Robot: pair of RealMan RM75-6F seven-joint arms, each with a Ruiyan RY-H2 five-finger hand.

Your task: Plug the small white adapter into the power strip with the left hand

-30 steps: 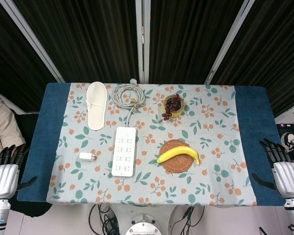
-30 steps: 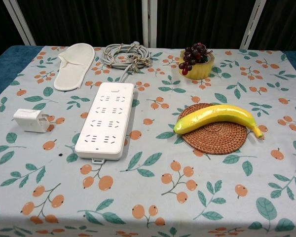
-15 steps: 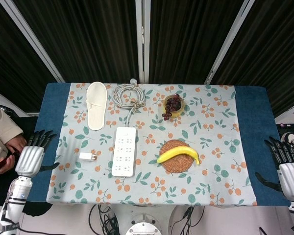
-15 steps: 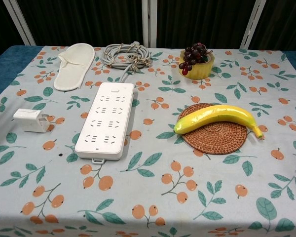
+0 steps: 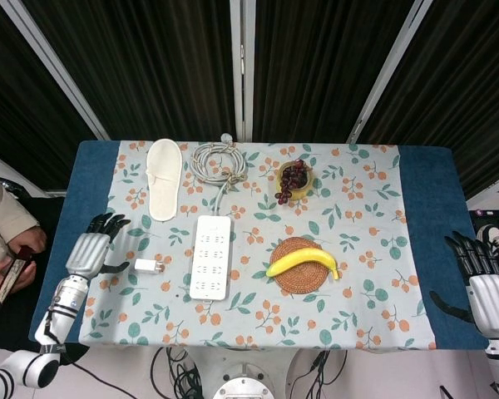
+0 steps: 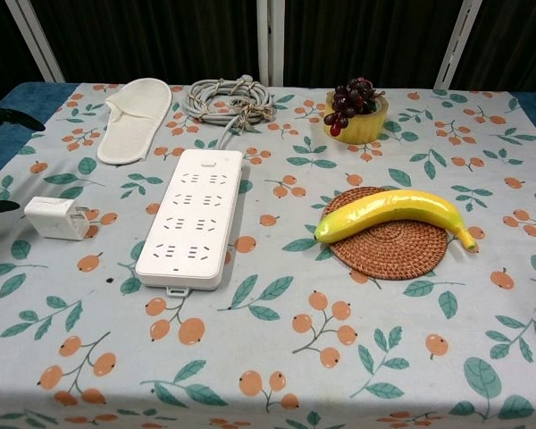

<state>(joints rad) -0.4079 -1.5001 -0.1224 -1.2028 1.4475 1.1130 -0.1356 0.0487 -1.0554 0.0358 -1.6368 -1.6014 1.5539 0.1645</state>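
Since half a second ago the left hand [image 5: 90, 251] has come in over the table's left edge and now hangs just left of the small white adapter [image 5: 148, 266], near it but not touching; its dark fingers [image 5: 108, 222] are spread apart and hold nothing. In the chest view only dark fingertips [image 6: 2, 116] show at the left border. That adapter lies flat on the floral tablecloth [image 5: 366, 249], just left of the white power strip [image 5: 210, 257], apart from it. Behind the strip sit its coiled grey cable [image 5: 218, 159] and a white slipper [image 5: 164, 178]. Further right, a banana [image 5: 302, 262] rests on a woven coaster [image 5: 299, 278], with a bowl of grapes [image 5: 293, 180] beyond. At the far right edge the right hand [image 5: 486, 287] is off the cloth, fingers apart, holding nothing
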